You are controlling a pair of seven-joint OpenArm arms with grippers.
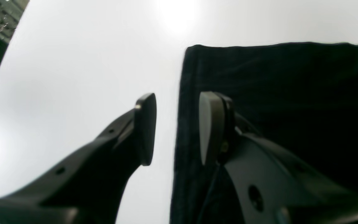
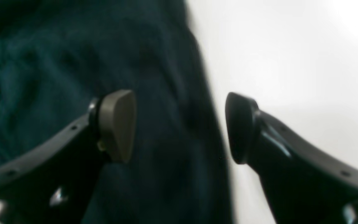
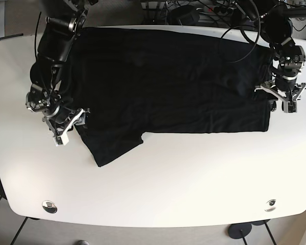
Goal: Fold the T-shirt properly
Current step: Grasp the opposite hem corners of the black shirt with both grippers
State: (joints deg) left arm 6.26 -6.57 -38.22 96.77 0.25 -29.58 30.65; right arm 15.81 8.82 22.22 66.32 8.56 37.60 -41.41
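T-shirt (image 3: 168, 81) edges are being straddled by both partly open, empty pincers, left gripper (image 1: 177, 129) and right gripper (image 2: 180, 126); cloth should be pinched deep between the pads.

I am reaching both arms down over the table, wrists bent so the grippers point at the surface. I am holding my left gripper (image 1: 177, 129) with its jaws apart, and my right gripper (image 2: 180, 126) spread wider, fingers (image 2: 118, 124) clear of each other
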